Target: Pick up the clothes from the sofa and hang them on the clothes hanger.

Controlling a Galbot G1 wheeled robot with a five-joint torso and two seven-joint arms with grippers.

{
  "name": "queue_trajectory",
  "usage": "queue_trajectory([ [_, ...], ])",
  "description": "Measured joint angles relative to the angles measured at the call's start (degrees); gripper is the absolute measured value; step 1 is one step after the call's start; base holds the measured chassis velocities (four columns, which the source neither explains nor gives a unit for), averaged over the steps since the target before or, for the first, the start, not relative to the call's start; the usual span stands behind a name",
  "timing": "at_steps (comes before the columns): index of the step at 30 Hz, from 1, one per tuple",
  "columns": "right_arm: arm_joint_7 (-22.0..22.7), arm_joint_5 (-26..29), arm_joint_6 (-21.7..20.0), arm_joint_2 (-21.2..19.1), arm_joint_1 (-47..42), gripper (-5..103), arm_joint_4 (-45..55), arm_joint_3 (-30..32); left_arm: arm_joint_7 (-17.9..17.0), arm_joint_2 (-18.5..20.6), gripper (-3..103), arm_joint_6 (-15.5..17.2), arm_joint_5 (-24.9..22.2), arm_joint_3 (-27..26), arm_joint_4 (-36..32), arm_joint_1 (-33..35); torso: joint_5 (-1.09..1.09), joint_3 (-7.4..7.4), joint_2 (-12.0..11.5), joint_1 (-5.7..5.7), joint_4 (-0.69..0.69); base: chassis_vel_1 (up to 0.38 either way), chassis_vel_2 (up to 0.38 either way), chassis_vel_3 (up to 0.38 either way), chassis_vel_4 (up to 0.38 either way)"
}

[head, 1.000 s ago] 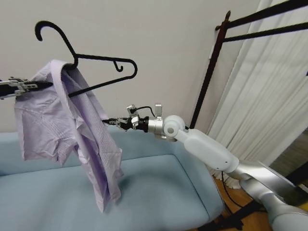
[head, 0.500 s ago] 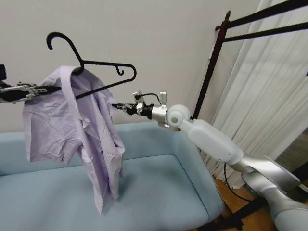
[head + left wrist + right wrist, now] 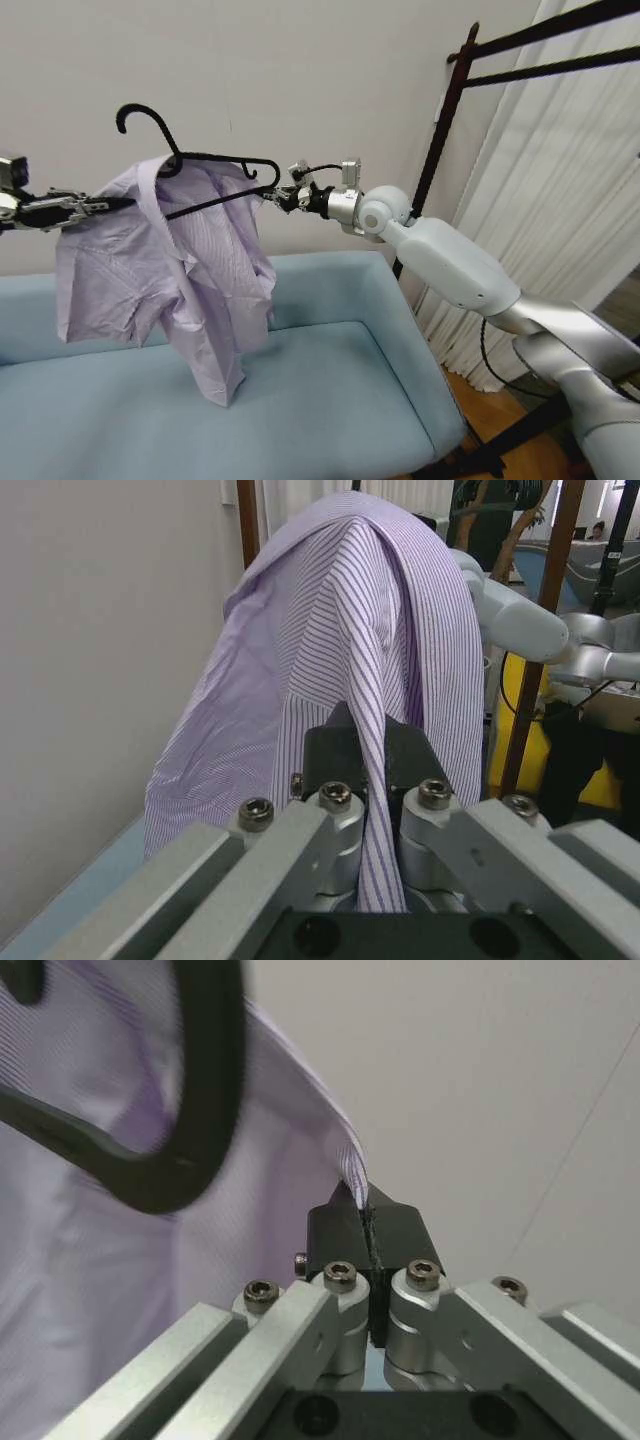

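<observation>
A lilac striped shirt (image 3: 190, 270) hangs in the air over the pale blue sofa (image 3: 330, 400), draped on a black hanger (image 3: 200, 165). My left gripper (image 3: 95, 207) holds the shirt's left side, shut on the fabric (image 3: 375, 780) with the hanger end under it. My right gripper (image 3: 270, 197) is shut on the shirt's edge (image 3: 352, 1165) next to the hanger's right end (image 3: 200, 1110). The shirt's far shoulder is stretched toward that hanger end.
A dark clothes rack (image 3: 450, 110) with two horizontal bars stands at the right, in front of a white curtain (image 3: 560, 220). A bare wall (image 3: 330, 80) is behind the sofa. Wooden floor (image 3: 490, 410) shows beside the sofa's right end.
My right gripper has risen and pulled the shirt edge up toward the hanger's right end. The hanger and left gripper have shifted right, and the hanger has come lower.
</observation>
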Motion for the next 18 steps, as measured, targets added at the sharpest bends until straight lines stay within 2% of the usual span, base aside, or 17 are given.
queue_trajectory([
  [2, -3.14, -4.09, 1.78, 0.12, 1.90, 0, -2.20, -1.44, -0.04, -0.42, 2, 0.00, 0.35, 0.15, 0.12, -0.01, 0.00, 0.00, 0.00, 0.00, 0.00, 0.000, 0.000, 0.000, 0.000],
  [7, -6.96, -7.86, 2.74, 0.61, 5.83, 0, -4.92, -3.10, 0.10, -1.46, 2, -0.03, 1.90, 0.51, 0.26, -0.01, 0.00, 0.00, 0.00, 0.00, -0.01, 0.000, 0.000, 0.000, 0.000],
  [14, -8.80, -11.23, 2.82, 1.39, 9.28, 0, -6.12, -3.97, -0.21, -2.53, 2, -0.04, 3.89, 0.78, 0.21, -0.07, 0.00, 0.00, 0.00, 0.00, 0.00, 0.000, 0.000, 0.000, 0.000],
  [18, -9.58, -13.72, 3.11, 1.50, 11.07, 0, -6.53, -4.66, -2.40, -3.01, 2, -0.04, 4.03, 0.90, -0.39, -0.13, 0.00, 0.00, 0.00, 0.00, -0.01, 0.000, 0.000, 0.000, 0.000],
])
